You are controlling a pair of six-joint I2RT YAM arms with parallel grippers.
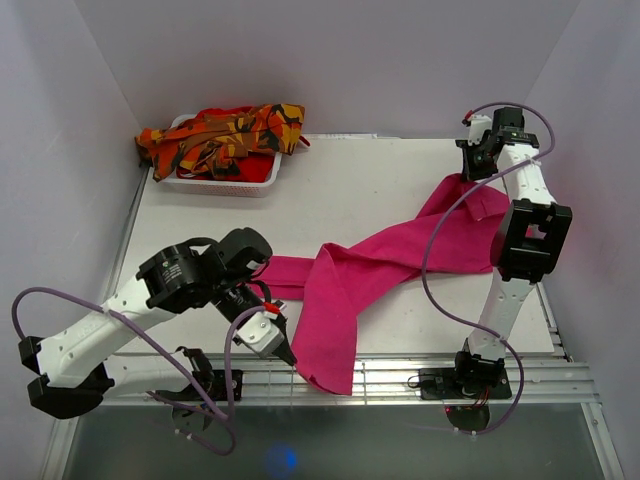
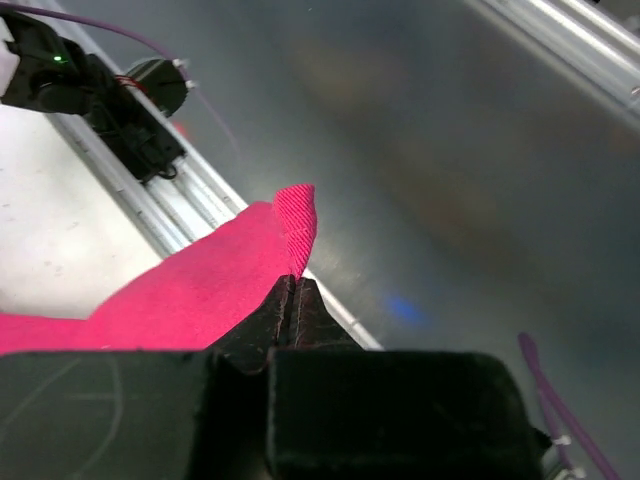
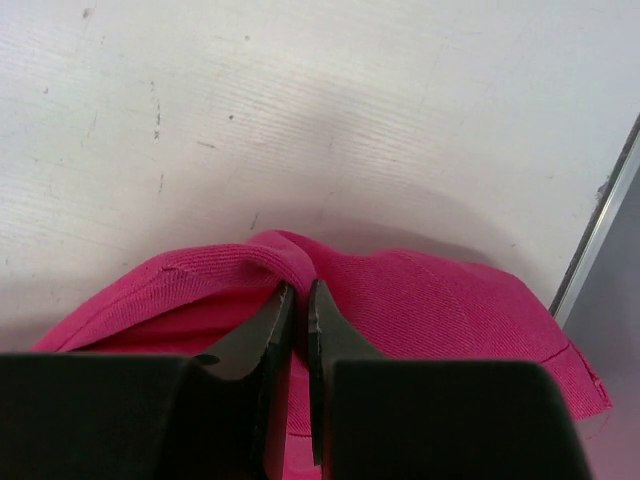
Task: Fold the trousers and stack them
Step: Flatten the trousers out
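The magenta-pink trousers lie stretched across the table from the far right to the near edge. My left gripper is shut on a hem corner of them at the near edge; in the left wrist view the pink cloth sticks up from between the closed tips. My right gripper is shut on a fold of their far end, seen in the right wrist view with cloth bunched around the tips. The orange camouflage trousers lie heaped in the white basket at the far left.
White walls close in the table at the left, back and right. A metal rail runs along the near edge, with the arm bases on it. Purple cables loop beside both arms. Bare white tabletop shows between the basket and the pink trousers.
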